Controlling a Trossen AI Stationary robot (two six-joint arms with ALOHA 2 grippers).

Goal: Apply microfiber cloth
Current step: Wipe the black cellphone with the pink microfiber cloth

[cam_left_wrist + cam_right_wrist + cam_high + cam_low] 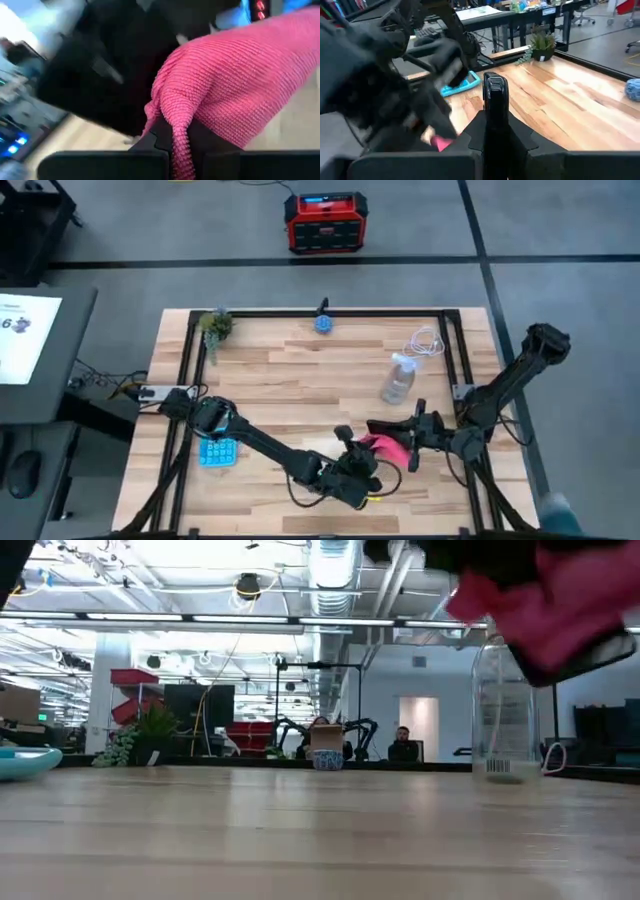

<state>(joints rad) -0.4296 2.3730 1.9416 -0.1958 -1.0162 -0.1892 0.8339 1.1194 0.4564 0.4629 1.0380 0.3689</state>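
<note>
Left gripper [362,463] pinches the soft, bright pink microfiber cloth [385,446], its fingers squeezed together on a fold, at about five o'clock on the wooden table [300,380]. At eight o'clock lies a flat light-blue calculator [217,451]. A clear plastic spray bottle [398,378] stands at three o'clock. Right gripper [412,442] sits just right of the cloth, touching its edge; I cannot tell if its fingers are apart or together.

Microfiber cloth [235,80] ribbed, matt; table [300,370] smooth wood; bottle [397,380] clear plastic.
</note>
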